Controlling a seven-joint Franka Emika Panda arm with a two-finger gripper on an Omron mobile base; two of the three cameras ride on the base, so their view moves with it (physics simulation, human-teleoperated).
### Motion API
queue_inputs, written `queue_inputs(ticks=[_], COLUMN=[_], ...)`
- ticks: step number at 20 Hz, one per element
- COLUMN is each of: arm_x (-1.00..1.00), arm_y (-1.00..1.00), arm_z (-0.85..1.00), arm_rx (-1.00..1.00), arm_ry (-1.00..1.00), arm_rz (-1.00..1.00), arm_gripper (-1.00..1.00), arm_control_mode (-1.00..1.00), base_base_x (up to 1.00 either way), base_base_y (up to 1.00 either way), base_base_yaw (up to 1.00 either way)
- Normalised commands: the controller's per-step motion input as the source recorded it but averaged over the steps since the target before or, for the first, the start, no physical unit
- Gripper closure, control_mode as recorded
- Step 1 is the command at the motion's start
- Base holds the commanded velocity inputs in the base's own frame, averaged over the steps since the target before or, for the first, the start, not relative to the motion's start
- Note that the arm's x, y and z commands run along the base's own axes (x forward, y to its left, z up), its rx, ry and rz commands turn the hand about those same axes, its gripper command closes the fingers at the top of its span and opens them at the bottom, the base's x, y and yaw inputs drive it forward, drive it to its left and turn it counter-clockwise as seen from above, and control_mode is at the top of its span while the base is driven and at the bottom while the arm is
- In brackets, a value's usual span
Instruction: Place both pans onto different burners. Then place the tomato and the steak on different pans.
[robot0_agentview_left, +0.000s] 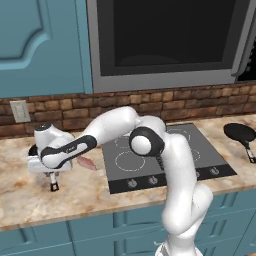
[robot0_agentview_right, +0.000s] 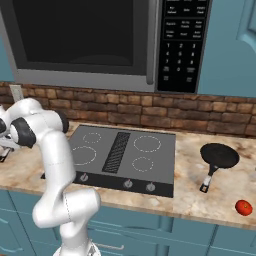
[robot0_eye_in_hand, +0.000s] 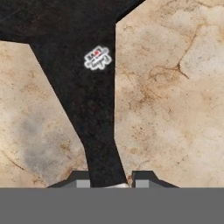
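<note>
Fingers pinch the near pan's handle; its bowl is cut off above, and the steak peeks, seemingly, from behind the arm.

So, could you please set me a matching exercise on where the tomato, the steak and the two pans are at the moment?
Things:
1. tomato
2. steak
3. right pan
4. left pan's handle

Places:
A. between the shut fingers
B. on the counter, just left of the cooktop
C. right of the cooktop, near the counter's front edge
D. right of the cooktop, farther back, handle pointing forward

Pairs: 1-C, 2-B, 3-D, 4-A
</note>
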Motion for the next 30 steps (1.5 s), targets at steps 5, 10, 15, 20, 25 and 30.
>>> queue_inputs(ticks=[5,10,15,20,25,30], arm_x=[-0.28,-0.2,-0.14,-0.23,-0.15,-0.13], arm_y=[-0.51,-0.45,-0.37,-0.38,-0.51,-0.63], arm_z=[0.13,0.31,0.39,0.24,0.25,0.22], arm_rx=[0.06,0.09,0.09,0.04,0.04,0.05], arm_ry=[-0.03,0.0,0.0,0.0,0.0,0.0], arm_rz=[0.0,0.0,0.0,0.0,0.0,0.0], arm_gripper=[1.0,1.0,1.0,1.0,1.0,1.0], arm_control_mode=[-1.0,-1.0,-1.0,-1.0,-1.0,-1.0], base_base_x=[0.0,0.0,0.0,0.0,0.0,0.0], base_base_y=[0.0,0.0,0.0,0.0,0.0,0.0], base_base_yaw=[0.0,0.0,0.0,0.0,0.0,0.0])
